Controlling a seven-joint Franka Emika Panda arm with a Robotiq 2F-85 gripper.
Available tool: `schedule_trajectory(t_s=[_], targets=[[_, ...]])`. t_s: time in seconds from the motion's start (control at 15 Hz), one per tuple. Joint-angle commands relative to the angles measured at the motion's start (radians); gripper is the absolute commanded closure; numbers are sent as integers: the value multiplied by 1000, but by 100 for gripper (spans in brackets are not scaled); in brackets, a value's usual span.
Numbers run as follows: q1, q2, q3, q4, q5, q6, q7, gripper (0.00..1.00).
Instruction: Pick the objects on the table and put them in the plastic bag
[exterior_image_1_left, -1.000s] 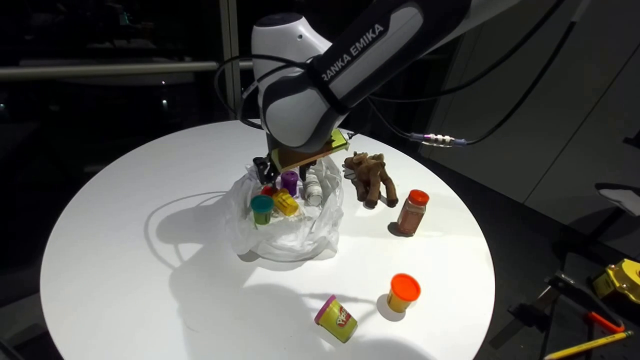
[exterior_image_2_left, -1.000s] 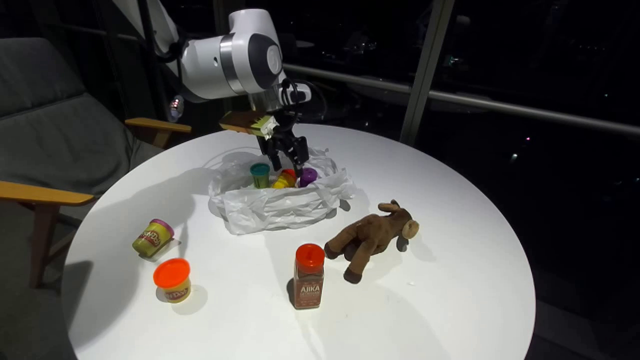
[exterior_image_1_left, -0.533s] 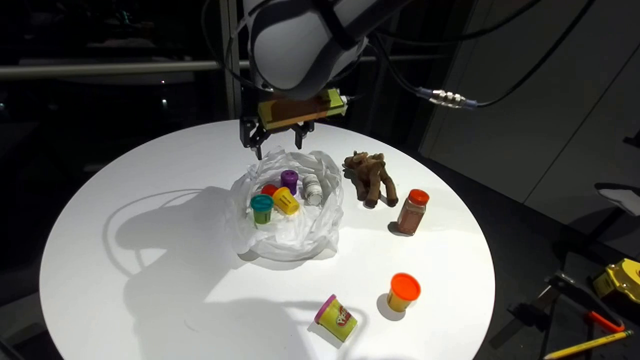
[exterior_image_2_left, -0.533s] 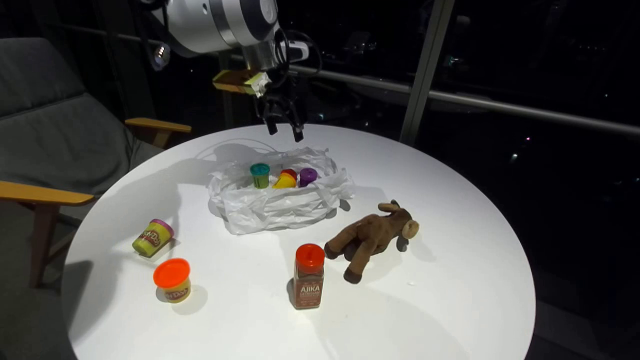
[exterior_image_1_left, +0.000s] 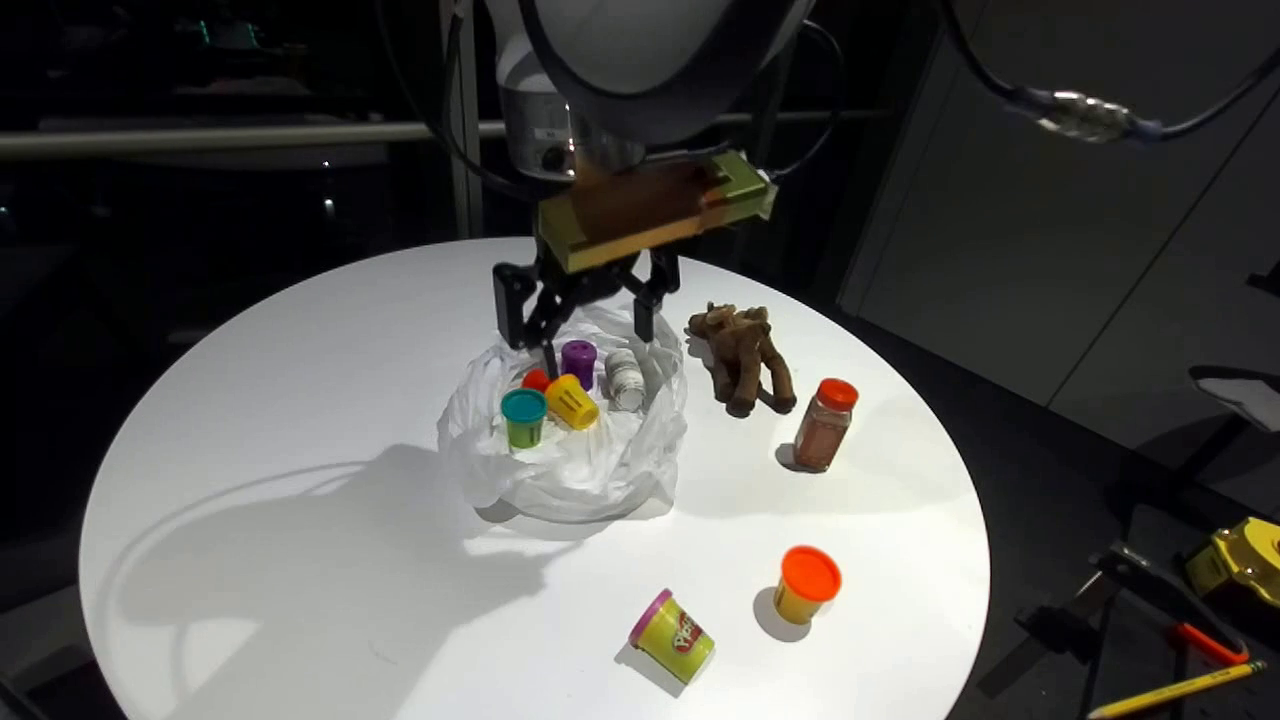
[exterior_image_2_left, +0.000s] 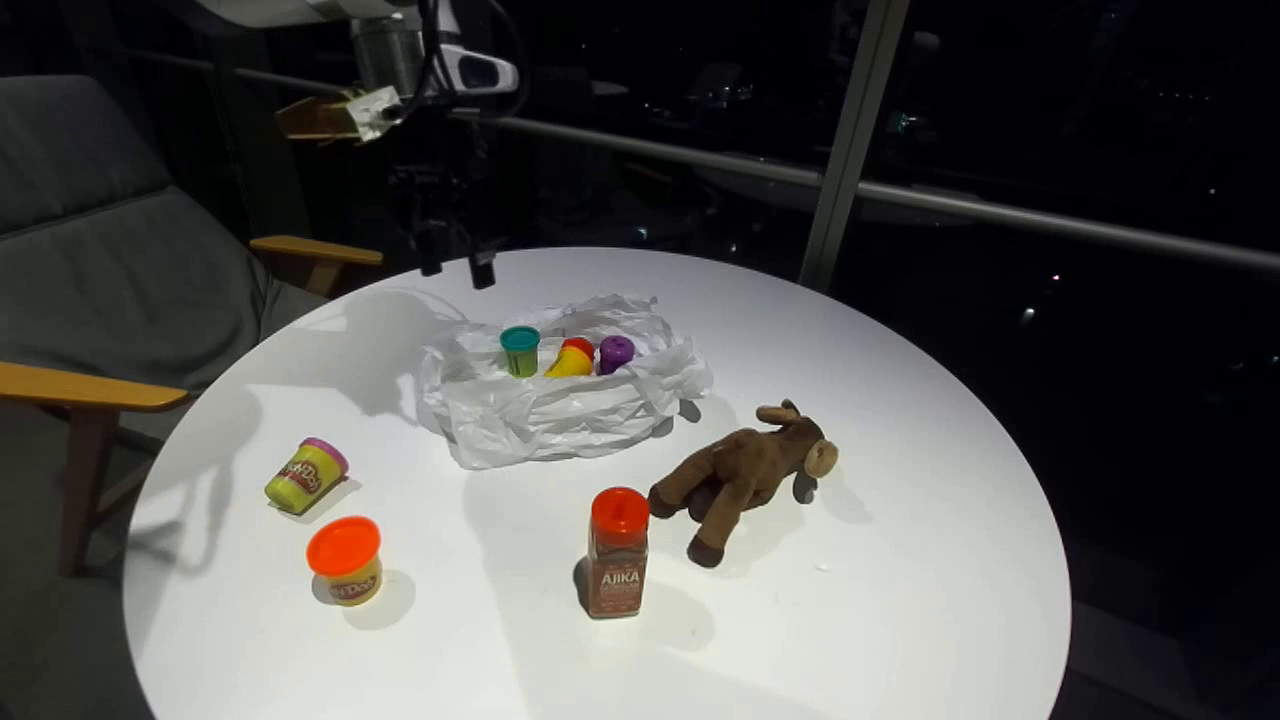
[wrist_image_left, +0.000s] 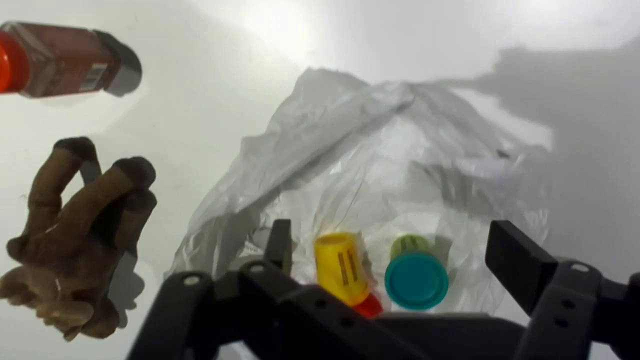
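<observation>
The white plastic bag (exterior_image_1_left: 590, 490) stands open mid-table. In it are a teal-lidded tub (exterior_image_1_left: 524, 418), a yellow tub (exterior_image_1_left: 572, 403), a red thing (exterior_image_1_left: 537, 380), a purple-topped container (exterior_image_1_left: 579, 362) and a white bottle (exterior_image_1_left: 626, 380). Outside it are a yellow tub with a pink lid (exterior_image_2_left: 307, 476) lying tilted, an upright orange-lidded tub (exterior_image_2_left: 347, 558), an upright red-capped spice jar (exterior_image_2_left: 617, 560) and a brown plush animal (exterior_image_2_left: 750, 475). My gripper (wrist_image_left: 392, 247) is open and empty above the bag; in an exterior view (exterior_image_2_left: 457, 268) it hangs clear of it.
The round white table (exterior_image_1_left: 250, 400) has a curved edge. A chair with wooden arms (exterior_image_2_left: 90, 388) stands beside it. A dark side surface holds a yellow tool (exterior_image_1_left: 1240, 560) and a pencil (exterior_image_1_left: 1180, 690). A cable (exterior_image_1_left: 1085, 115) hangs from the arm.
My open gripper was down in the bag a second ago. It has risen out and shifted sideways, leftward in an exterior view. The tubs, jar and plush animal have stayed in place.
</observation>
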Motion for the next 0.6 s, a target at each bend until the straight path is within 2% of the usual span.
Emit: schedule_trajectory(t_s=[0.0, 0.27, 0.53], targets=[[-52, -77, 110, -209, 66, 60, -123, 0], [-69, -85, 179, -369, 114, 180, -262, 0], [-86, -86, 217, -463, 121, 284, -380, 0]])
